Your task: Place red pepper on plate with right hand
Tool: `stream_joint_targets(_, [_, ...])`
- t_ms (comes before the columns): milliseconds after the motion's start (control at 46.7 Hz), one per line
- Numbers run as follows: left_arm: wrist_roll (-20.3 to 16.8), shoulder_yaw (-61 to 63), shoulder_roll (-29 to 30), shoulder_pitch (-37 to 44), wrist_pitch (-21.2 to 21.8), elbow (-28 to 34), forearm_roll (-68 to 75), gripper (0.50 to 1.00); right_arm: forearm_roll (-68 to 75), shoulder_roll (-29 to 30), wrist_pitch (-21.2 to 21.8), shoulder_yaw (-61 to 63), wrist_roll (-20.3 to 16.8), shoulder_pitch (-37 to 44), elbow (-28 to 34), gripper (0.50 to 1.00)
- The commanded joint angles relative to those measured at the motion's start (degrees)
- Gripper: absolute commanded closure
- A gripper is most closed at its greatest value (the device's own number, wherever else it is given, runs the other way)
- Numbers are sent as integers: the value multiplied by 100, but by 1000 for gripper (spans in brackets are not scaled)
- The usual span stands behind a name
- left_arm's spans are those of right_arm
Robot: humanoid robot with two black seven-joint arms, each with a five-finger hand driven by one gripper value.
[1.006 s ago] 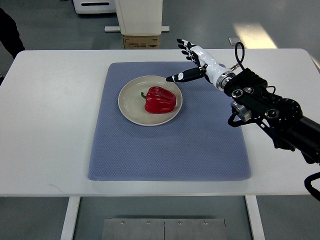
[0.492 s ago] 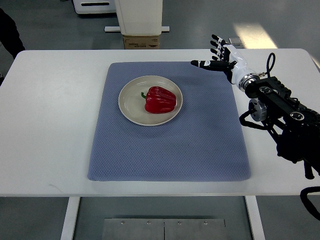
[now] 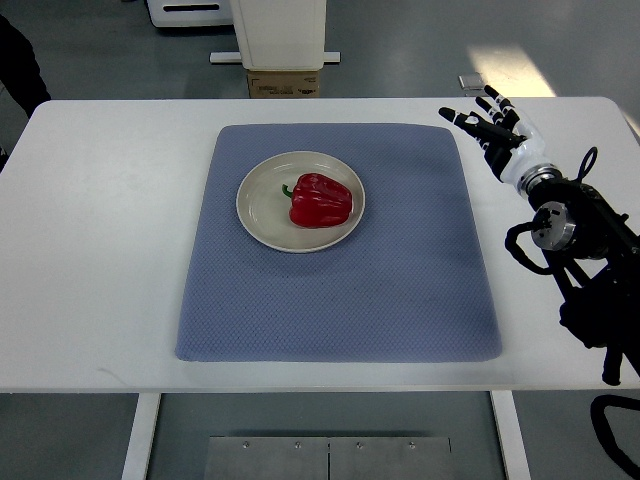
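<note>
On the plate (image 3: 262, 225), the red pepper (image 3: 320, 200) lies alone, with the right hand (image 3: 500, 130) well away from it.
At the far right of the white counter (image 3: 100, 250), the right hand is released, its fingers (image 3: 470, 122) spread and holding nothing, just past the right edge of the blue mat (image 3: 340, 300). The pepper sits right of the plate's centre with its green stem pointing left. The plate rests on the far part of the mat. A cardboard box (image 3: 283, 84) stands beyond the counter's far edge.
</note>
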Motion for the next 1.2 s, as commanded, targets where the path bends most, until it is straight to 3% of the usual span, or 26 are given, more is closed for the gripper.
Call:
stream_joint_targets(0, [0,0,0,0,0,0,0,500,0,136,-1,327,17,-175,171,500])
stream_joint_targets(107, [0,0,0,0,0,0,0,500,-9,189,-1,441,114,-412,434,500])
stream_joint_targets(214, [0,0,0,0,0,0,0,500,-18,198,-10,450,447,-597,689,500])
stream_joint_targets(663, [0,0,0,0,0,0,0,500,-18,268,-19,450,1397,-931,707,500])
stream_joint_targets(1177, [0,0,0,0,0,0,0,500,0,268,-19,459,1415,-1239,681,500])
